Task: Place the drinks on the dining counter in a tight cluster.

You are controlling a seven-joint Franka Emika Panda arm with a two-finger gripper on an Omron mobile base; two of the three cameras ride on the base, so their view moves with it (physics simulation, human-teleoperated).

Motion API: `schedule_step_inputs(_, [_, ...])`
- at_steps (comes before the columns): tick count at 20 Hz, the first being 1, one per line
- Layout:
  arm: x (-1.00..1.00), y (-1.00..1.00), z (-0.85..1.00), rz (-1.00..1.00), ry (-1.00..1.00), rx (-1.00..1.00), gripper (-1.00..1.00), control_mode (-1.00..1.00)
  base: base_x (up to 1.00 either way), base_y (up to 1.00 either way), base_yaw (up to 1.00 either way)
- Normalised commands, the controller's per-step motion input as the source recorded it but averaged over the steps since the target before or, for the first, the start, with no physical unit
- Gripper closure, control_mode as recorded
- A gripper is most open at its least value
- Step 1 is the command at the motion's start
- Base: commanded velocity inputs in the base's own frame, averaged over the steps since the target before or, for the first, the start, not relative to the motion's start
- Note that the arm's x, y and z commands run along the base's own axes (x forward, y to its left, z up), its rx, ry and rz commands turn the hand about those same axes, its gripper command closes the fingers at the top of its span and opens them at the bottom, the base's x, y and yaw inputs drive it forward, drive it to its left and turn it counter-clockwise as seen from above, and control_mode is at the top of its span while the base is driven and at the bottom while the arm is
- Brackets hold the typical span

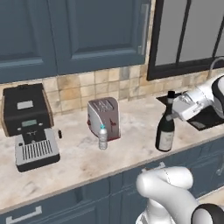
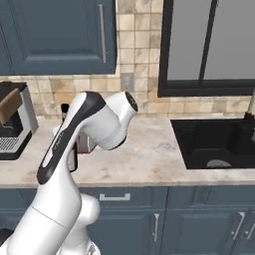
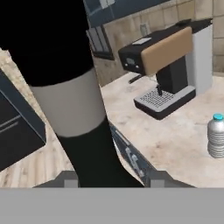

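A: Item one, wine bottle [image 1: 166,127]. Where is it?

B: Right of centre in the left base view, held upright in the air in front of the wall counter [image 1: 78,162]. In the hand view its dark body and pale label take up the left half, right against the camera.

A: Gripper [image 1: 175,109]?

B: At the bottle's neck and shoulder, jaws narrow and closed on it, as far as the left base view shows (the fingertips themselves are hidden by the bottle in the hand view).

A: Item two?

B: Small clear water bottle [image 1: 103,137], blue cap, lower centre-left of the left base view, just in front of the toaster [image 1: 104,117]. Coffee machine [image 1: 29,124] at far left.

A: Step in hand?

B: I judge it the carry of the wine bottle; it hangs in the gripper, off the counter.

A: Next move?

B: Likely carrying it on to the dining counter, keeping it upright.
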Motion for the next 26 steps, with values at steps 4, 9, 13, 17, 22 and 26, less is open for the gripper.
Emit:
schedule_step_inputs(4, [0.0,0.0,0.0,0.0,0.0,0.0,1.0,1.0,-0.03,-0.3,-0.78])
schedule_step_inputs(9, [0.0,0.0,0.0,0.0,0.0,0.0,1.0,1.0,0.02,-0.09,-0.9])
schedule_step_inputs(13, [0.0,0.0,0.0,0.0,0.0,0.0,1.0,1.0,0.0,0.0,-0.96])
schedule_step_inputs(17, [0.0,0.0,0.0,0.0,0.0,0.0,1.0,1.0,0.0,0.0,-0.96])
schedule_step_inputs(22, [0.0,0.0,0.0,0.0,0.0,0.0,1.0,1.0,0.0,0.0,-0.96])
schedule_step_inputs(26, [0.0,0.0,0.0,0.0,0.0,0.0,1.0,1.0,0.0,0.0,-0.96])
